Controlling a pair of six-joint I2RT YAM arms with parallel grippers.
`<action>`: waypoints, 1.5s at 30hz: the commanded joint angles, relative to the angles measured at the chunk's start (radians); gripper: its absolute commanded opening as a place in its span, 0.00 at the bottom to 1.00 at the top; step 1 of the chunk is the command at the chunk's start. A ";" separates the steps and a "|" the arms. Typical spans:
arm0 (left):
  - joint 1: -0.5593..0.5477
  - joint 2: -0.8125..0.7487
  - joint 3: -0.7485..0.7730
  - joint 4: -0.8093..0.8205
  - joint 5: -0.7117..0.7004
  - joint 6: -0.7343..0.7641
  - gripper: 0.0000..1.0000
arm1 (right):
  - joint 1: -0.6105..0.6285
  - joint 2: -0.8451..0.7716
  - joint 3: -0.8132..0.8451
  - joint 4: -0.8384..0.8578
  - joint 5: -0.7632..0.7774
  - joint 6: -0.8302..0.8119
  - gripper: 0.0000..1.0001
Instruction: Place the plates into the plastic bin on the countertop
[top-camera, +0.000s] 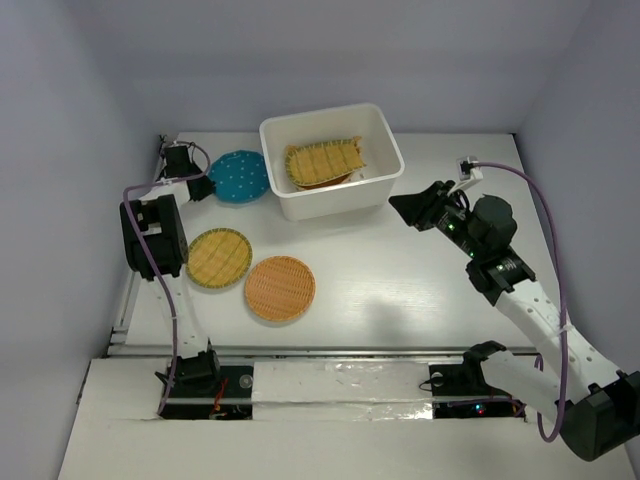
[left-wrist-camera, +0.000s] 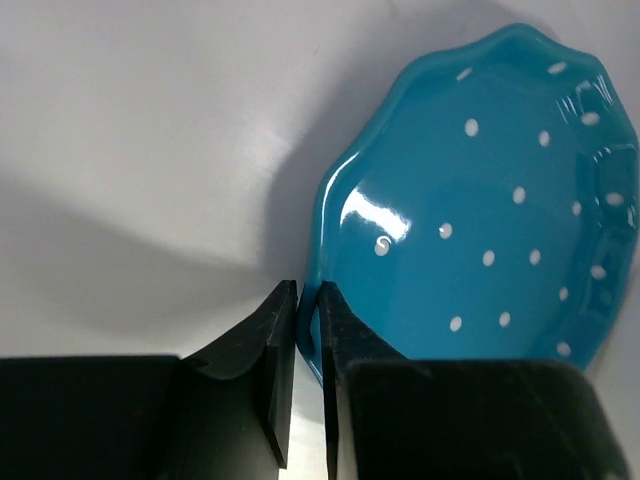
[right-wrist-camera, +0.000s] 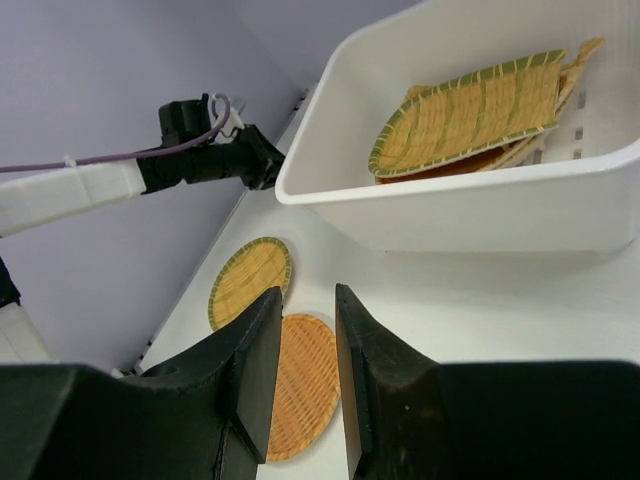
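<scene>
The white plastic bin (top-camera: 385, 180) stands at the back middle of the countertop and holds woven bamboo plates (top-camera: 322, 160), stacked; they also show in the right wrist view (right-wrist-camera: 470, 110). A round teal plate with white dots (top-camera: 240, 177) sits left of the bin. My left gripper (top-camera: 207, 185) is shut on its left rim; the wrist view shows the rim (left-wrist-camera: 312, 300) pinched between the fingers. A yellow-green round bamboo plate (top-camera: 219, 257) and an orange round one (top-camera: 280, 287) lie on the countertop in front. My right gripper (top-camera: 400, 205) is open and empty, right of the bin.
The bin's front wall (right-wrist-camera: 500, 210) is close before my right gripper. Walls enclose the countertop at the back and both sides. The left arm's cable (top-camera: 150, 195) loops near the left edge.
</scene>
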 joint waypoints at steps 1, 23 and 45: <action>0.075 -0.107 -0.117 0.029 0.042 -0.042 0.00 | 0.002 -0.029 0.013 0.008 0.014 -0.011 0.34; 0.205 -0.397 -0.401 0.464 0.301 -0.208 0.00 | 0.002 -0.035 -0.013 0.008 0.029 -0.009 0.33; 0.262 -0.549 -0.387 0.546 0.405 -0.352 0.00 | 0.002 -0.014 -0.004 0.000 0.034 -0.017 0.33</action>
